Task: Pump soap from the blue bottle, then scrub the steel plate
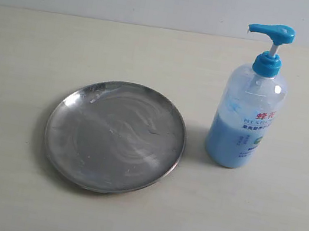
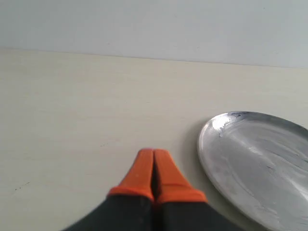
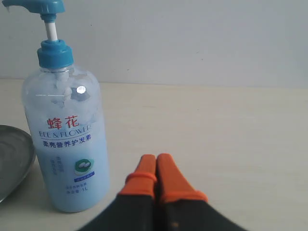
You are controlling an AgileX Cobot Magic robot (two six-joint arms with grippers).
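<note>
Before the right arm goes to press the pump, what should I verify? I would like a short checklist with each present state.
1. Tall clear plastic bottle with blue pump head upright: ok.
2. Pump spout turned toward the round shiny steel plate: ok.
3. Spout tip above the plate: not ok, bottle stands apart beside it.
4. Right gripper shut, empty: ok.
5. Left gripper shut, empty: ok.
6. Scrubbing tool: none in view, cannot tell.

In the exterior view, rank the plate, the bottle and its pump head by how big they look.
1. plate: covers the most area.
2. bottle: narrower, though taller in the picture.
3. pump head: by far the smallest.
</note>
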